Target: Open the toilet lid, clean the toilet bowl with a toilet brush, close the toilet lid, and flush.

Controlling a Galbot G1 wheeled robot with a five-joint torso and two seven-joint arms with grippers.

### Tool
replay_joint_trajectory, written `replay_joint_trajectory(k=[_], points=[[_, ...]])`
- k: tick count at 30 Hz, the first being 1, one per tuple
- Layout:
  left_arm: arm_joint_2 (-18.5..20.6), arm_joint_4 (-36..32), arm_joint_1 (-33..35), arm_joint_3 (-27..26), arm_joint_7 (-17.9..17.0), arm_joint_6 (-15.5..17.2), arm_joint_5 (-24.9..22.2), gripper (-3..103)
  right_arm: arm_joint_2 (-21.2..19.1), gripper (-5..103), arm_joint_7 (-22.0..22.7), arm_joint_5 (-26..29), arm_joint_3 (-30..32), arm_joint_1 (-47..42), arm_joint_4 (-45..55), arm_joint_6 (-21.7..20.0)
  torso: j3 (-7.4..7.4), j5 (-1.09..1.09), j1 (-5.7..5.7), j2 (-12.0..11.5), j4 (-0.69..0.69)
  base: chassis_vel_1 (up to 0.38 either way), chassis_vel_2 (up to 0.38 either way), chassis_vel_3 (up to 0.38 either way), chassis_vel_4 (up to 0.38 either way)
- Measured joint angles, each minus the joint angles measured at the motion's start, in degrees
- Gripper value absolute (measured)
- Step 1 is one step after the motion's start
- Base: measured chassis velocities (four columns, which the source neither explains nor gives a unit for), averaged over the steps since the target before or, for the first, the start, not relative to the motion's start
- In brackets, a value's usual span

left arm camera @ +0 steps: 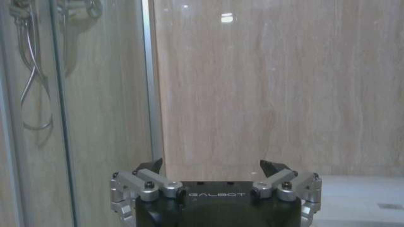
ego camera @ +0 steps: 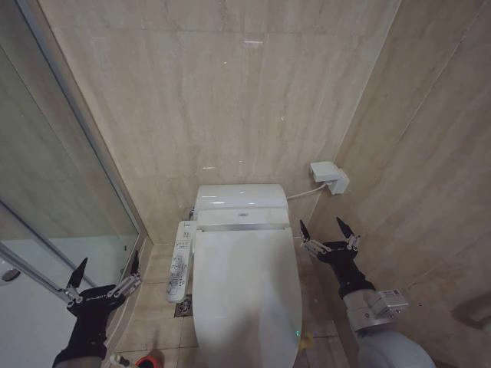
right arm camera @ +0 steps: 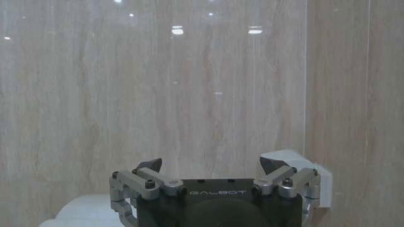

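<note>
From the head camera I look down at a white floor-standing toilet set against a beige stone-tiled wall. The toilet lid [ego camera: 244, 287] is down flat, covering the toilet bowl [ego camera: 201, 337], of which I can make out just the outer edge under the lid. A white side control panel [ego camera: 180, 259] runs along the toilet's left side, and a small floor drain [ego camera: 183, 308] sits on the tiles just beside the base. My left gripper [ego camera: 105, 277] hangs in the air to the left of the toilet, near the glass shower door [ego camera: 54, 207], its two dark pointed fingers spread wide and holding nothing. My right gripper [ego camera: 327, 232] hovers to the right of the lid, level with its hinge end, fingers likewise spread apart and empty. Neither touches the toilet. At the bottom edge, close to my left arm, a red object [ego camera: 150, 359] shows on the floor; I cannot tell what it is. A white wall box [ego camera: 329, 176] is mounted on the right wall near the tank.
</note>
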Motion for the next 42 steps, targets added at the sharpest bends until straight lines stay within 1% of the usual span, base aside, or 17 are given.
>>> replay_joint_trajectory(k=[7, 11, 14, 17, 18, 20, 23, 42], points=[[-1.0, 0.1, 1.4, 2.7, 0.1, -0.7, 2.7, 100, 0.0, 100, 0.0, 0.0, 0.0, 0.0, 0.0, 0.0, 0.00, 0.00, 0.00, 0.0, 0.00, 0.000, 0.000, 0.000, 0.000], [-1.0, 0.2, 2.0, 2.6, 0.1, -1.2, 4.1, 100, 0.0, 100, 0.0, 0.0, 0.0, 0.0, 0.0, 0.0, 0.00, 0.00, 0.00, 0.0, 0.00, 0.000, 0.000, 0.000, 0.000], [-0.7, 0.2, 2.2, 1.7, 0.7, -2.0, 5.0, 100, 0.0, 100, 0.0, 0.0, 0.0, 0.0, 0.0, 0.0, 0.00, 0.00, 0.00, 0.0, 0.00, 0.000, 0.000, 0.000, 0.000], [-0.5, 0.2, 2.3, 1.0, 2.7, -3.7, 6.1, 100, 0.0, 100, 0.0, 0.0, 0.0, 0.0, 0.0, 0.0, 0.00, 0.00, 0.00, 0.0, 0.00, 0.000, 0.000, 0.000, 0.000], [-0.5, 0.2, 2.3, 1.0, 2.7, -3.7, 6.1, 100, 0.0, 100, 0.0, 0.0, 0.0, 0.0, 0.0, 0.0, 0.00, 0.00, 0.00, 0.0, 0.00, 0.000, 0.000, 0.000, 0.000], [-0.5, 0.2, 2.4, 1.0, 3.9, -4.6, 7.2, 100, 0.0, 100, 0.0, 0.0, 0.0, 0.0, 0.0, 0.0, 0.00, 0.00, 0.00, 0.0, 0.00, 0.000, 0.000, 0.000, 0.000], [-0.4, 0.3, 2.4, 1.1, 4.5, -4.9, 7.4, 100, 0.0, 100, 0.0, 0.0, 0.0, 0.0, 0.0, 0.0, 0.00, 0.00, 0.00, 0.0, 0.00, 0.000, 0.000, 0.000, 0.000], [-0.3, 0.3, 2.4, 1.0, 4.4, -4.7, 7.4, 100, 0.0, 100, 0.0, 0.0, 0.0, 0.0, 0.0, 0.0, 0.00, 0.00, 0.00, 0.0, 0.00, 0.000, 0.000, 0.000, 0.000]])
